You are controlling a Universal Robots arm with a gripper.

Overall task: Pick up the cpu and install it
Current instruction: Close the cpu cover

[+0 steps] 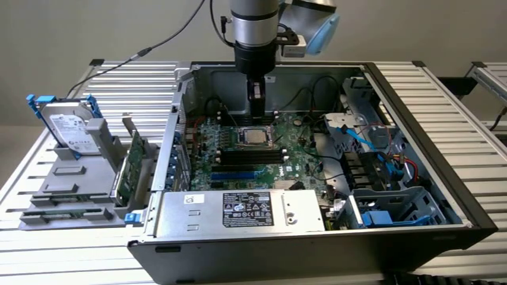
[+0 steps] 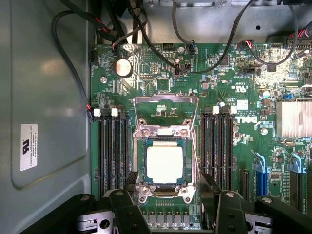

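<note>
1. At the exterior view's left, a hard drive point(image 1: 67, 126) in a blue bracket stands upright in a grey holder point(image 1: 56, 175). The holder rests on the slatted table point(image 1: 127, 89), outside the computer case point(image 1: 443, 196).
2. Near the case's wall, a green circuit card point(image 1: 129, 169) stands on edge in the same holder.
3. Inside the open case the green motherboard point(image 1: 297, 151) lies flat, with a metal power supply box point(image 1: 237, 209) along its near edge.
4. The cpu point(image 1: 255, 136) point(image 2: 165, 164) sits in its socket near the middle of the board, silver top up. The socket's metal frame point(image 2: 165, 108) is swung back off it.
5. Long black memory slots point(image 2: 113, 146) run along both sides of the socket.
6. The gripper point(image 1: 258, 110) point(image 2: 178, 214) hangs straight above the cpu, apart from it. Its two black fingers point(image 2: 127, 214) are spread wide with nothing between them.
7. At the exterior view's right, a blue drive cage point(image 1: 392, 205) fills the case's corner, with loose cables just beside it.
</note>
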